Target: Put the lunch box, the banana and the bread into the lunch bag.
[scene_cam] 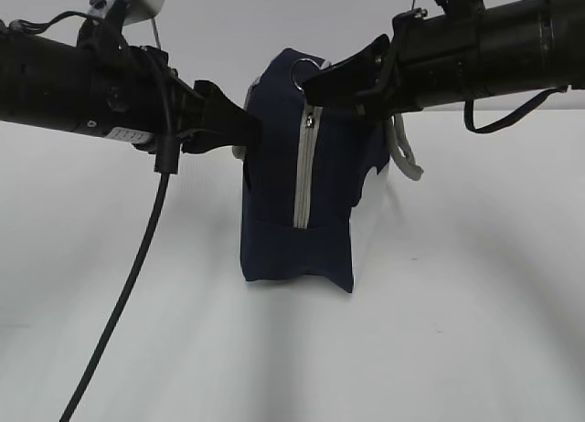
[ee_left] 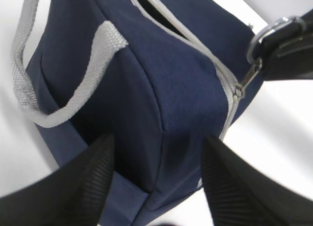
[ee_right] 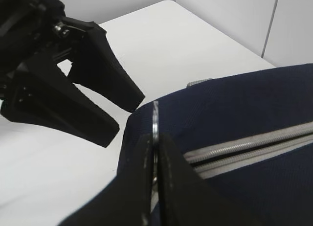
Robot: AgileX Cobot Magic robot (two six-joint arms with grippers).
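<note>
The lunch bag (scene_cam: 297,180) stands upright on the white bench (scene_cam: 475,294), about in the middle of it. It is dark blue and shaped like a box. A grey zipper (scene_cam: 304,171) runs down the end that faces the outside camera. In the left wrist view the zipper (ee_left: 215,64) goes over the top of the bag, and a small dark gap shows near its far end, so it is a little bit open there. A grey strap handle (ee_left: 58,79) hangs loose on the side of the bag.

The left hand (scene_cam: 239,125) is at the left side of the bag, up near the top. Its two fingers (ee_left: 80,182) are spread apart, one on each side of the bag's end, so it grips the bag around that end.

The right hand (scene_cam: 315,86) is at the top of the bag. Its fingers (ee_right: 168,187) are pressed tight together on a thin metal ring (ee_right: 155,123). The ring (ee_left: 266,35) hangs on the zipper pull (ee_left: 247,79) at the top corner of the bag. So the right hand is pinching the ring.
</note>
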